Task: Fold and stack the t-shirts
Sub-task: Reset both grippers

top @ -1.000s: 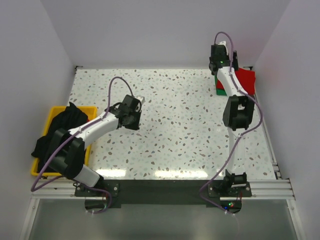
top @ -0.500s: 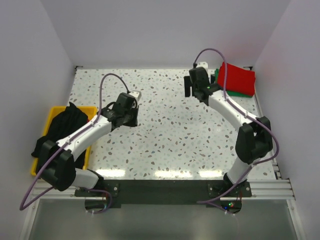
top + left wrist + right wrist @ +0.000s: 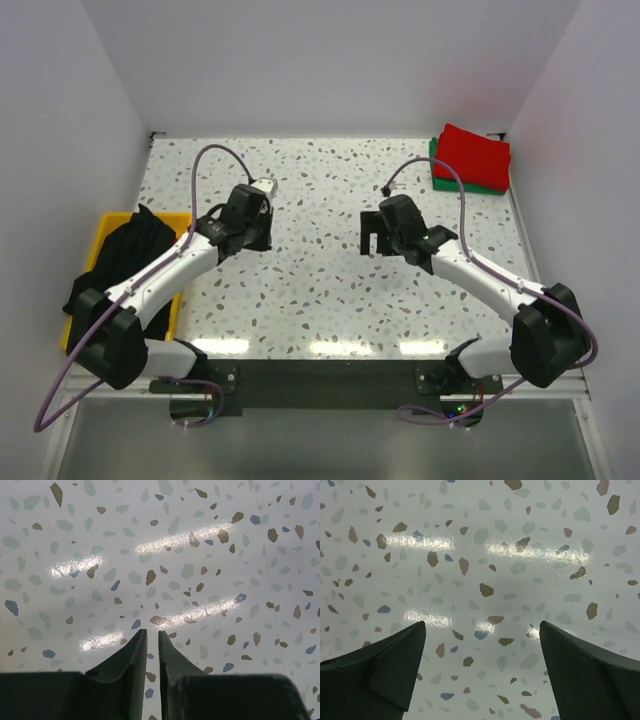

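Observation:
A folded bright red t-shirt (image 3: 473, 150) lies on top of a folded green t-shirt (image 3: 466, 184) at the far right corner of the table. A black t-shirt (image 3: 122, 262) lies crumpled in the yellow bin, spilling over its left edge. My right gripper (image 3: 374, 243) is open and empty over the middle of the table, well away from the stack; the right wrist view shows its gripper (image 3: 482, 624) with only speckled tabletop between the fingers. My left gripper (image 3: 256, 232) is shut and empty over the table's left half; the left wrist view shows its gripper (image 3: 153, 632) with the fingers almost touching.
The yellow bin (image 3: 178, 225) stands against the table's left edge. White walls close in the table on the left, far and right sides. The speckled tabletop (image 3: 320, 290) lies between the arms.
My right arm has drawn back from the far right corner to the table's middle, leaving the red shirt on the green one. My left gripper has shifted slightly towards the far left.

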Available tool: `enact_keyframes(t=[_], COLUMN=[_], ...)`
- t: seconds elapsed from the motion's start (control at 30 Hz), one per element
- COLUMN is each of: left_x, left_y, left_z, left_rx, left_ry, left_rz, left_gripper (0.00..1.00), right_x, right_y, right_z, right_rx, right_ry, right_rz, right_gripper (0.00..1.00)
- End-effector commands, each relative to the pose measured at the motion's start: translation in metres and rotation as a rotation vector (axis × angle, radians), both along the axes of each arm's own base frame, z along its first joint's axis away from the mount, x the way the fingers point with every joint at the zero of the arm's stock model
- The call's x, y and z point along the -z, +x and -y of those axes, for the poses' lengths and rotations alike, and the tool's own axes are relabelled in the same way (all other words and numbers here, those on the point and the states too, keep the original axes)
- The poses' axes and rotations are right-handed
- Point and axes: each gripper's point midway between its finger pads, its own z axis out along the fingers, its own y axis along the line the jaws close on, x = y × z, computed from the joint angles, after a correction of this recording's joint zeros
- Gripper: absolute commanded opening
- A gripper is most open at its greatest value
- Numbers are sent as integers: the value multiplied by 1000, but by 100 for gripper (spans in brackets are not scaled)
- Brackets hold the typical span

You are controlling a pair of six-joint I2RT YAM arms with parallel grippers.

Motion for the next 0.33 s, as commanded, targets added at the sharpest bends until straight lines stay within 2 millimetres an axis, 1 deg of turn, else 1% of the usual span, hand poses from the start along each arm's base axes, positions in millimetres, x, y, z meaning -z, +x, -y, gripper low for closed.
enact_keyframes(t=[0.0, 0.13, 0.3], left_x=[-25, -29, -31], left_y=[11, 13, 13], left_z=[-7, -13, -15], left_rx=[-14, -32, -37], left_ry=[-8, -15, -23], left_rz=[86, 95, 100], left_gripper=[20, 20, 20], right_x=[-17, -22, -40], right_y=[2, 1, 2], right_z=[-18, -20, -21], right_rx=[-14, -32, -36], right_ry=[117, 131, 165], right_rz=[30, 38, 91], right_gripper=[99, 99, 99])
